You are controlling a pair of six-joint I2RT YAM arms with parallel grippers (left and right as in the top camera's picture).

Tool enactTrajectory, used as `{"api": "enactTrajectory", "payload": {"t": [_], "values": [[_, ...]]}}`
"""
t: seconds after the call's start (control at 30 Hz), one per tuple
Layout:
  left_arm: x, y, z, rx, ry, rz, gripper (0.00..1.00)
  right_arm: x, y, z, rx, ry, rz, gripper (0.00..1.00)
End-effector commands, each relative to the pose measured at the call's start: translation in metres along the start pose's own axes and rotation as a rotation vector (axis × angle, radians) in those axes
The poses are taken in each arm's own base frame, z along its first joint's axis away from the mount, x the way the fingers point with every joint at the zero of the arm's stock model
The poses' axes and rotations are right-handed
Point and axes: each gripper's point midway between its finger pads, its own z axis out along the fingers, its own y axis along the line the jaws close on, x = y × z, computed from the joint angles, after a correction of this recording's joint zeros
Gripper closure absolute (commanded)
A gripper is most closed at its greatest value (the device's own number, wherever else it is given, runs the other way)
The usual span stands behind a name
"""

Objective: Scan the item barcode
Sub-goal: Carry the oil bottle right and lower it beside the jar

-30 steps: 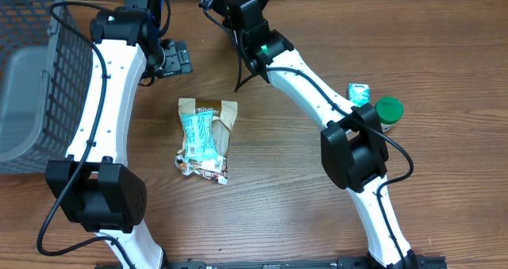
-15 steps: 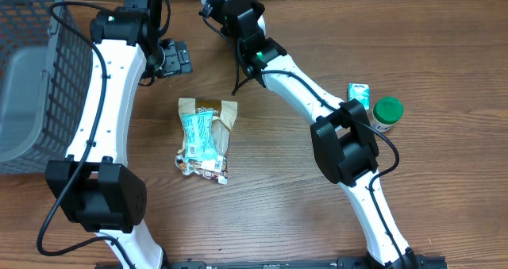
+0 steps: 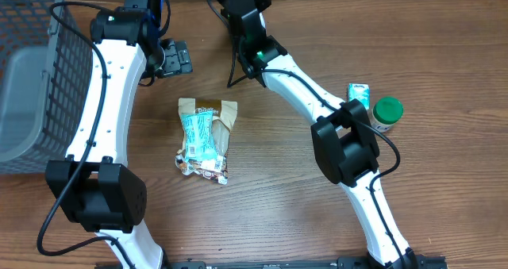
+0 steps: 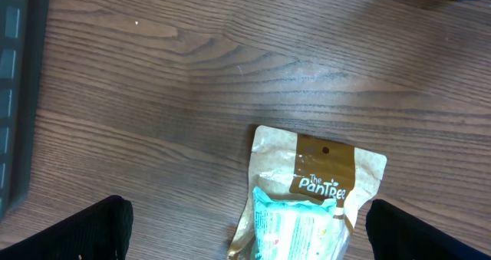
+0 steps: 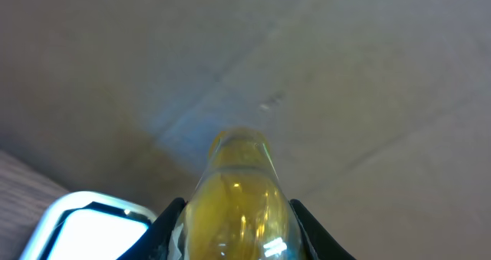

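Since a moment ago the right arm has swung its wrist farther toward the top edge of the overhead frame. The right claw (image 5: pixel 238 214) is clamped on a yellow bottle (image 5: pixel 239 187), which fills the lower centre of its wrist view, with a white-rimmed object (image 5: pixel 80 222) at lower left. The left claw (image 4: pixel 245 241) hangs wide open over a snack pouch (image 4: pixel 318 183) lying on the bench (image 3: pixel 317 213). A wire basket (image 3: pixel 32 78) sits at far left, and a small carton (image 3: pixel 359 93) and green-lidded jar (image 3: pixel 389 110) at right.

Count: 1 snack pouch (image 3: pixel 206 138), 1 teal carton (image 3: pixel 359 94), 1 green-lidded jar (image 3: pixel 388 112), 1 wire basket (image 3: pixel 71 78), 1 yellow bottle (image 5: pixel 239 206).
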Motion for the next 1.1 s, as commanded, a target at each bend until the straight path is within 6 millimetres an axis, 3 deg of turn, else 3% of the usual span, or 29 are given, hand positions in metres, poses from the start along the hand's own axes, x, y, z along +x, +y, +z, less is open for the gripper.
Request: {"api": "enactTrajectory", "payload": {"t": [0.0, 0.1, 0.27, 0.33, 0.4, 0.53, 0.6, 0.67, 0.87, 1.07], "values": [[-0.004, 0.0, -0.005, -0.001, -0.019, 0.004, 0.0, -0.049, -0.072, -0.029, 0.102, -0.023, 0.151, 0.87], [-0.004, 0.0, -0.005, -0.001, -0.019, 0.004, 0.0, -0.055, -0.09, -0.044, 0.076, 0.012, 0.209, 0.87], [-0.004, 0.0, -0.005, -0.001, -0.019, 0.004, 0.0, -0.035, -0.115, -0.076, 0.008, 0.177, 0.327, 0.87], [-0.004, -0.001, -0.005, -0.001, -0.019, 0.004, 0.0, -0.015, -0.123, -0.095, -0.023, 0.286, 0.413, 0.87], [-0.004, -0.001, -0.005, -0.001, -0.019, 0.003, 0.0, 0.012, -0.118, -0.118, -0.12, 0.429, 0.478, 0.87], [-0.004, -0.001, -0.005, -0.001, -0.019, 0.004, 0.0, 0.08, -0.107, -0.157, -0.247, 0.745, 0.542, 0.85], [-0.004, -0.001, -0.005, -0.001, -0.019, 0.003, 0.0, 0.121, -0.118, -0.17, -0.229, 0.911, 0.58, 0.84], [-0.004, 0.0, -0.005, -0.001, -0.019, 0.004, 0.0, 0.147, -0.133, -0.172, -0.199, 0.995, 0.622, 0.81], [-0.004, -0.001, -0.005, -0.001, -0.019, 0.004, 0.0, 0.187, -0.156, -0.179, -0.27, 1.128, 0.783, 0.79], [-0.004, -0.001, -0.005, -0.001, -0.019, 0.004, 0.0, 0.214, -0.165, -0.209, -0.36, 1.298, 0.887, 0.79]]}}
